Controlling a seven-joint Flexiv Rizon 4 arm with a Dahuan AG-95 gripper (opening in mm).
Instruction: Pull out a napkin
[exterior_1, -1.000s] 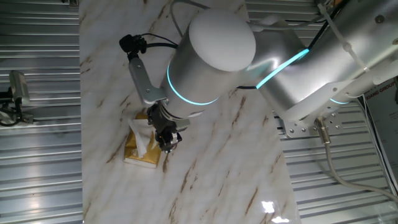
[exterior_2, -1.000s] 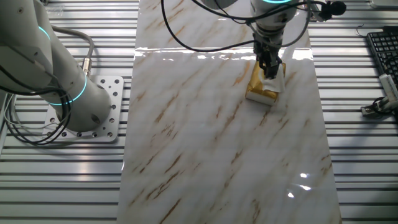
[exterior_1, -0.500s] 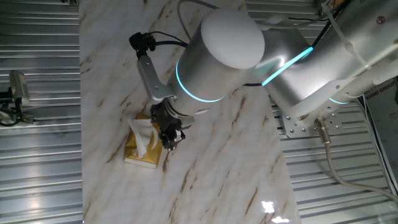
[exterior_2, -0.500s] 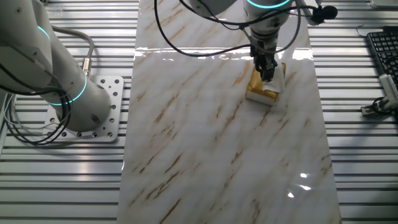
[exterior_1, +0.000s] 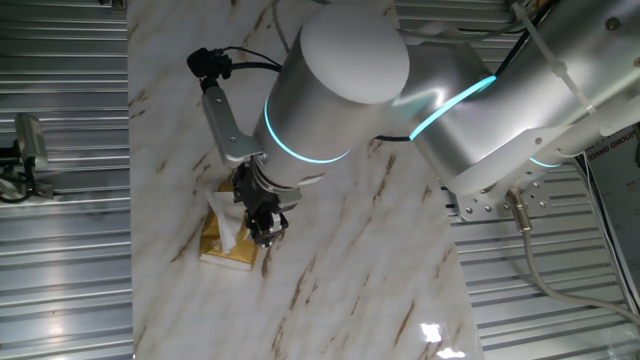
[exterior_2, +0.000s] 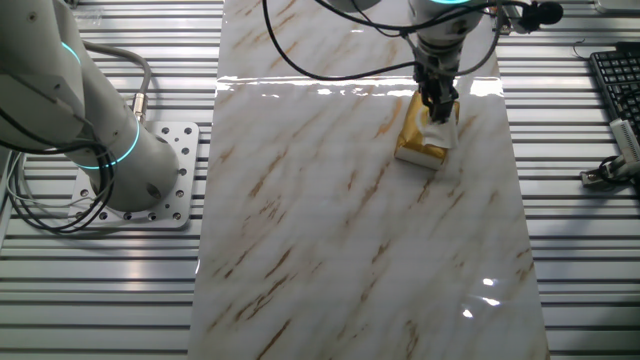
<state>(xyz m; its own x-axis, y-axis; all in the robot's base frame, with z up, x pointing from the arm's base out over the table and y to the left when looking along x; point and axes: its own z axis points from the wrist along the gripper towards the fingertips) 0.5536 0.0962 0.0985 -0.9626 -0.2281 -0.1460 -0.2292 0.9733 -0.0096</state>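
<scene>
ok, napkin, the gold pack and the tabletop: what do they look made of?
Napkin: thin soft white paper, crumpled and matte.
Gold pack: probably plastic film wrap, golden yellow; sheen too faint to confirm.
Tabletop: glossy marble-look surface, white with brown veins and glare spots; real stone or laminate, cannot tell.

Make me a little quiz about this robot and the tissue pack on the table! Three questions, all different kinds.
1. True or false: the golden pack lies on the marble table.
2. What white thing sticks up out of the pack?
A. a sock
B. a napkin
C. a cup
3. Fill the gap: the gripper is right next to the ____.

Key
1. True.
2. B, the napkin, still partly in the pack.
3. Napkin. The gripper's tips are at the napkin's edge, over the pack; whether they pinch it cannot be told from these views.
</scene>
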